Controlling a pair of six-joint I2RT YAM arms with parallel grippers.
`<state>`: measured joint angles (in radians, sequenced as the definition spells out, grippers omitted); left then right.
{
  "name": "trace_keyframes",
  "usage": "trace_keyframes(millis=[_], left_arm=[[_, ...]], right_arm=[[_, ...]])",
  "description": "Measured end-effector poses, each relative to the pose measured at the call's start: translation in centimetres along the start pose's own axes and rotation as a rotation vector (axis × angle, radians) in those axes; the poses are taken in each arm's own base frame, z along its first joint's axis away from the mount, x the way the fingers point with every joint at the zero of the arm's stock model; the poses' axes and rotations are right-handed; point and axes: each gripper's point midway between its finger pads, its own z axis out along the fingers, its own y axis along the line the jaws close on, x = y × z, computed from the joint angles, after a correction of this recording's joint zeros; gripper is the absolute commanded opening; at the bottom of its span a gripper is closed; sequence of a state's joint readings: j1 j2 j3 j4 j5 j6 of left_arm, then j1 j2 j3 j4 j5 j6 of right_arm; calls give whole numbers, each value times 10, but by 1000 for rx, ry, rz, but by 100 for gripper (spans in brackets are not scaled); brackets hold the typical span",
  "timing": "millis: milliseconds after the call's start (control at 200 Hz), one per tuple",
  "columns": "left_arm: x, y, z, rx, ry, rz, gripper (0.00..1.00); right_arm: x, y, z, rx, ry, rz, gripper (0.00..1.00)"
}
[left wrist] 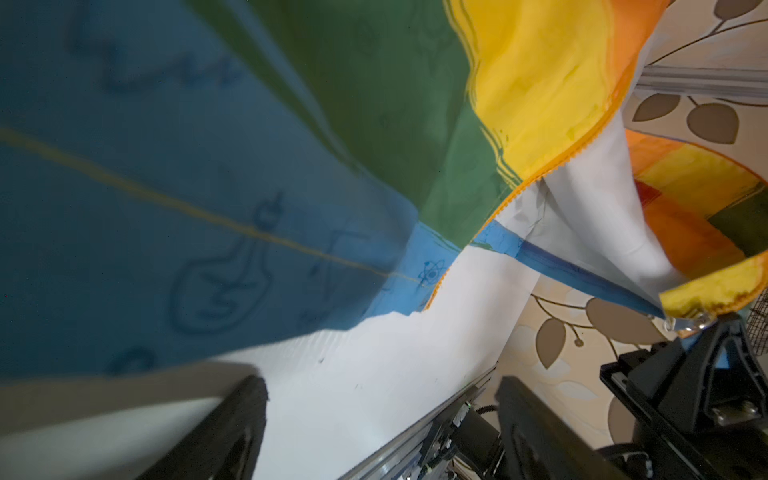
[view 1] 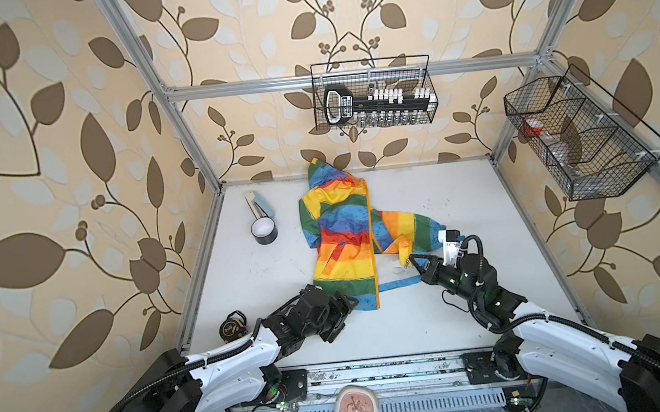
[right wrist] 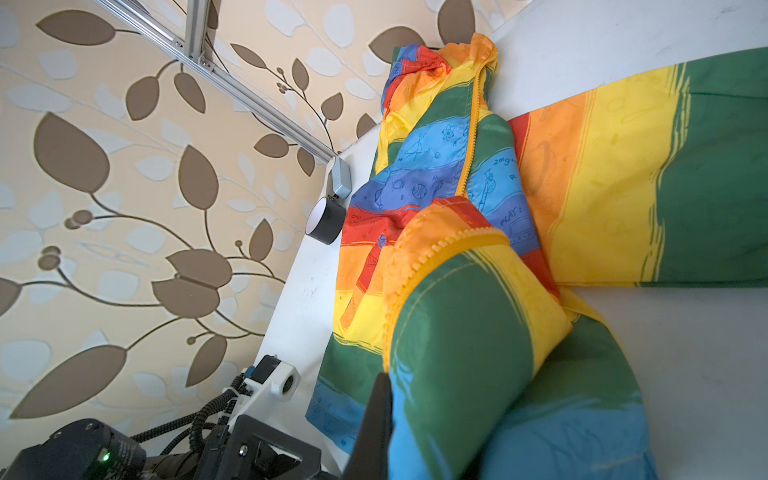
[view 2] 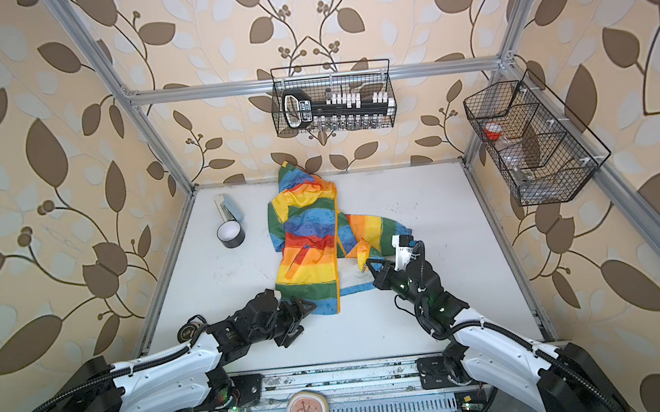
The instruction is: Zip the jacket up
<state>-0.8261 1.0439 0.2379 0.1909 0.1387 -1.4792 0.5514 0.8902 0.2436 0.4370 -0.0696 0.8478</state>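
Both top views show the right gripper [view 1: 411, 262] clamped on the lifted zipper edge [view 1: 404, 251] of the thin rainbow-striped jacket [view 1: 339, 231], which lies on the white tabletop [view 1: 465, 201]. The left gripper [view 1: 351, 303], jaws apart, sits at its blue hem [view 1: 365, 300]. The step seems to be gathering both zipper bottoms; next, pinch that hem and align the ends.

Thin, slightly glossy cloth jacket [view 1: 339, 235], matt white table [view 1: 465, 201], black metal-wire basket [view 1: 317, 91]
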Motion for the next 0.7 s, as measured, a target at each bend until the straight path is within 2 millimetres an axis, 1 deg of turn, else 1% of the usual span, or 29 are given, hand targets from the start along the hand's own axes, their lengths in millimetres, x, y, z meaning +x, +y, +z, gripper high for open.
trace_keyframes(millis=[100,290,455,535,700], left_arm=[[-5,-6,7,27,-26,7,86],[-7,-22,26,68,-33,37,76],[2,-34,45,108,-9,70,68],[7,-39,53,124,4,85,66],[17,-44,62,140,25,109,62]], right_arm=[[0,0,0,-1,-1,1,0],[-2,3,0,-12,-10,10,0],[-5,6,-4,-27,-23,14,0],[-6,8,-5,-35,-30,16,0],[-5,6,-8,-39,-34,20,0]])
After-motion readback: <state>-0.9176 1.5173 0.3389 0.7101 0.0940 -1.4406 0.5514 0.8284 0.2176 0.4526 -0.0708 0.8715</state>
